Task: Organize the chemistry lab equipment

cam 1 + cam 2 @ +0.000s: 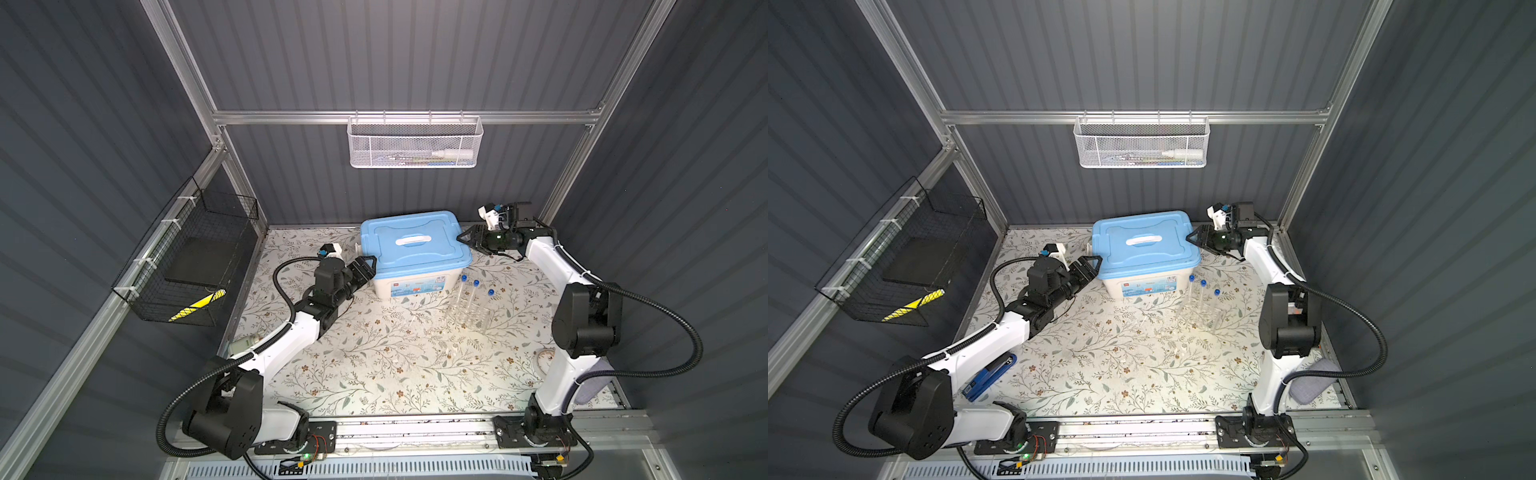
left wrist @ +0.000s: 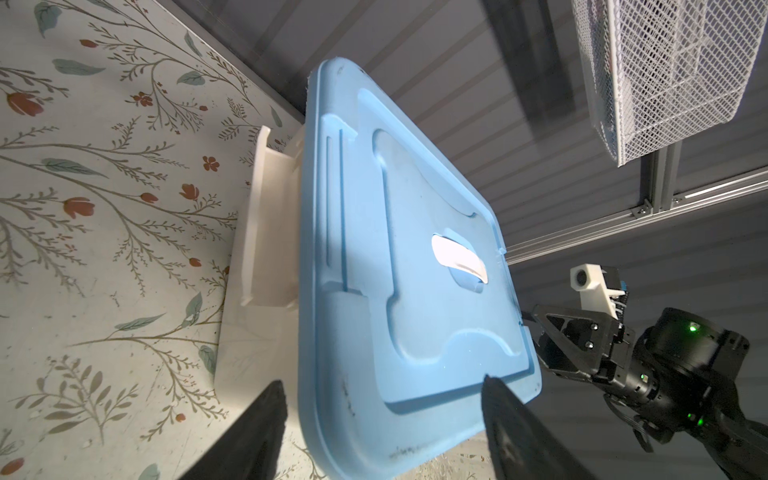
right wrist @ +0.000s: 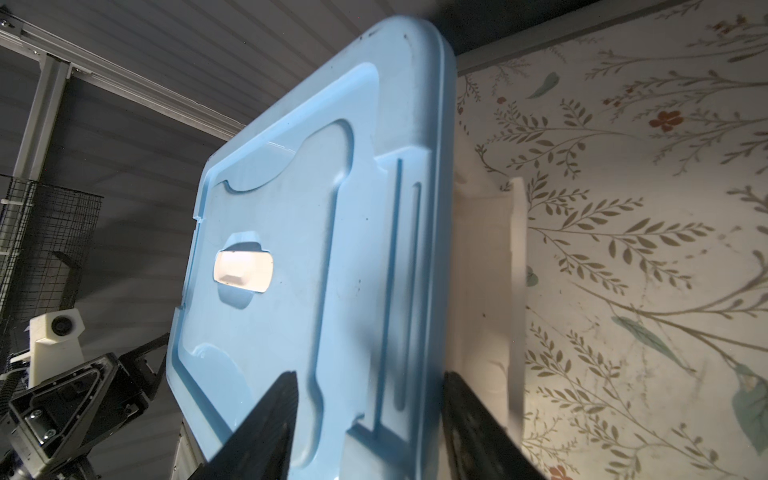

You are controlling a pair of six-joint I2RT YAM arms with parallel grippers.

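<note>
Three long clear test tubes (image 1: 473, 297) with blue caps stand in a clear rack (image 1: 465, 318) in front of a white box with a blue lid (image 1: 415, 241). Faint small clear glass vessels (image 1: 1183, 349) sit on the floral mat. A small white bowl (image 1: 543, 358) peeks from behind the right arm. My left gripper (image 2: 380, 382) is open, its jaws straddling the lid's left edge (image 2: 332, 395). My right gripper (image 3: 370, 378) straddles the lid's right rim (image 3: 432, 291); contact is unclear. Both grippers show in the top views, left (image 1: 372, 264) and right (image 1: 459, 237). Pestle and tweezers are out of view.
White latch flaps (image 2: 266, 224) stick out from the box sides. A blue-black stapler (image 1: 990, 376) lies under the left forearm. A white mesh basket (image 1: 413, 145) hangs on the back wall, a black wire basket (image 1: 195, 266) on the left wall. A grey pad (image 1: 1312, 380) lies front right.
</note>
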